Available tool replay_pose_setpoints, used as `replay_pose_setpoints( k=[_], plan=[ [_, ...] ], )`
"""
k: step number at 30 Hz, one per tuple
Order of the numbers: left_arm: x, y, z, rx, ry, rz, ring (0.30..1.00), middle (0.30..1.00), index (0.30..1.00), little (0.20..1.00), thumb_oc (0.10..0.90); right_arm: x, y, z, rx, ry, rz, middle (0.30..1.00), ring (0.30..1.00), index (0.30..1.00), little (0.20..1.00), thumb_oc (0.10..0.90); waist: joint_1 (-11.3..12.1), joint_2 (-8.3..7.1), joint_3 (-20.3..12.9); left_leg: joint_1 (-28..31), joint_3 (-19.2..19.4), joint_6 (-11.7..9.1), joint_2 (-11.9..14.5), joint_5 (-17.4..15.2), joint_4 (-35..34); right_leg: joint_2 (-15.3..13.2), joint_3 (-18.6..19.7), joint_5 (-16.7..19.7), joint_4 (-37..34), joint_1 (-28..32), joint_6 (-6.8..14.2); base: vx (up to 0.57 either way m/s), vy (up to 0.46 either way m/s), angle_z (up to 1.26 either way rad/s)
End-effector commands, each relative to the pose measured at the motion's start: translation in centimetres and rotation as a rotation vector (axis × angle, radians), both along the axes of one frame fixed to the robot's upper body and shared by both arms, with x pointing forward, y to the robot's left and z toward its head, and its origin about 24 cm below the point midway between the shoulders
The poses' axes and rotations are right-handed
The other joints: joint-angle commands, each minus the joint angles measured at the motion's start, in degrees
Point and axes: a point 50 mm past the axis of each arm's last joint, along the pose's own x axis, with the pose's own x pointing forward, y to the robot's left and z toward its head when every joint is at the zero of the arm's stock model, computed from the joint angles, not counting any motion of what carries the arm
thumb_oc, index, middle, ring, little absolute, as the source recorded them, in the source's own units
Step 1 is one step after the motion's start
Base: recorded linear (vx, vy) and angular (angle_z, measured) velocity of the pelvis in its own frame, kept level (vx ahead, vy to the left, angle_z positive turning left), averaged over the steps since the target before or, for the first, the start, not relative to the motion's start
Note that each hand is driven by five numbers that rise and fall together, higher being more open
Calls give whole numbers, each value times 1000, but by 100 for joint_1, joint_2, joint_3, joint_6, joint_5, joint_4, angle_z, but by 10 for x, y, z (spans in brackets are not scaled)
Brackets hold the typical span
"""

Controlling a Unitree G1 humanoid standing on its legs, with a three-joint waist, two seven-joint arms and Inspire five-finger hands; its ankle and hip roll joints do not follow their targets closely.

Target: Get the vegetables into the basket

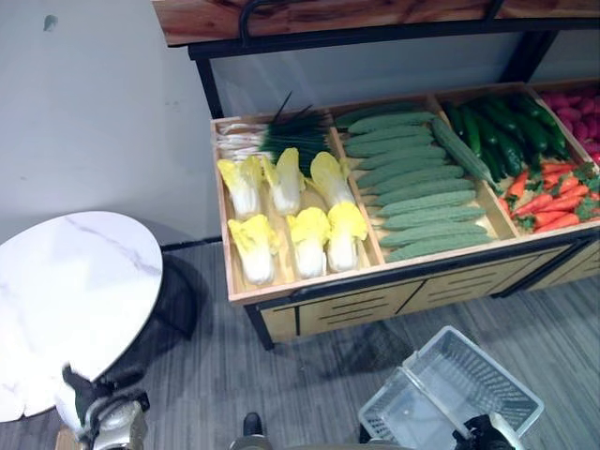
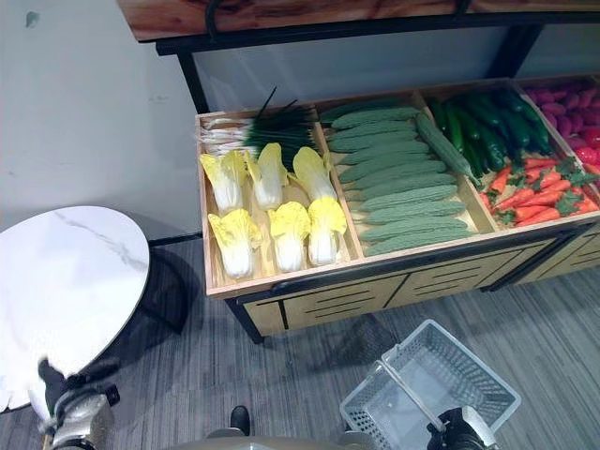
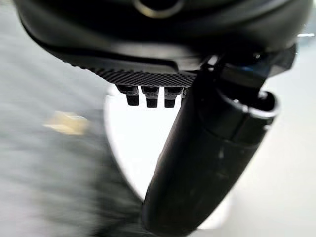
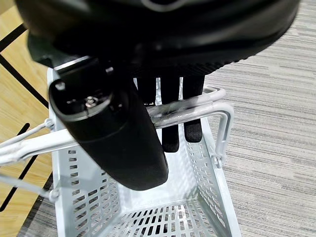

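While we stand before the wooden produce stand, nothing has yet gone into the basket, so we judge ourselves at the very start — choosing a vegetable and reaching for it. Its compartments hold, from our left, napa cabbages below a bunch of green onions, then ridged bitter gourds, then cucumbers above carrots, with reddish-purple produce at the far right. Low at our left sits a round marble-topped table. Down at our right hangs the white perforated basket, empty, carried by its plastic handle; our right hand has its fingers curled around that handle. Our left hand hovers near the table's edge with nothing in it; its fingers look loosely extended. Next, we reckon, the left hand must rise well forward to the nearest cabbages — yellow-leafed, white-stemmed, lying in two rows — and close around one.
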Motion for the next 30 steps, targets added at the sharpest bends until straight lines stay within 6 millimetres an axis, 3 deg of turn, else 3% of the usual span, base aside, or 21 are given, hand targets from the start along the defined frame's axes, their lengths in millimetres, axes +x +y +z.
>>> replay_pose_setpoints(
  k=[1, 3, 6, 8, 15, 30],
  plan=[
    [32, 20, 47, 261, -120, -47, 1000, 1000, 1000, 1000, 900, 31, 1, 7, -15, -130, -8, 300, 300, 300, 300, 400, -82, -277, 94, 78, -88, -142, 5, -295, 8, -369, -76, -125, 27, 113, 241, -2, 10, -15],
    [68, -4, 97, 417, -303, -204, 1000, 1000, 1000, 1000, 900, 33, 6, 6, 2, -134, 14, 300, 300, 300, 300, 400, -186, -300, 78, 133, 13, -146, 18, -338, 8, -389, 6, -93, 27, 62, 257, -4, -2, -24],
    [78, -16, 107, 464, -318, -298, 1000, 1000, 1000, 1000, 900, 34, 6, 7, 7, -135, 17, 300, 300, 300, 300, 400, -242, -302, 69, 151, 50, -143, 16, -358, 8, -395, 52, -79, 27, 39, 263, 2, -4, -12],
    [93, -35, 121, 517, -348, -414, 1000, 1000, 1000, 1000, 900, 36, 8, 7, 16, -133, 38, 300, 300, 300, 300, 400, -320, -291, 69, 188, 115, -139, 28, -377, 8, -391, 127, -64, 27, 2, 264, 4, 4, -17],
    [114, -66, 128, 512, -388, -536, 1000, 1000, 1000, 1000, 900, 38, 12, 6, 28, -131, 65, 300, 300, 300, 300, 400, -442, -269, 57, 234, 213, -141, 41, -397, 8, -369, 232, -59, 27, -50, 254, 7, -9, -13],
    [143, -111, 110, 407, -357, -608, 1000, 1000, 1000, 1000, 900, 54, 21, 8, 22, -174, 118, 300, 300, 300, 300, 400, -712, -284, 110, 173, 417, -164, 141, -362, 8, -229, 500, -1, 27, -347, 215, 2, -22, -10]
  ],
)
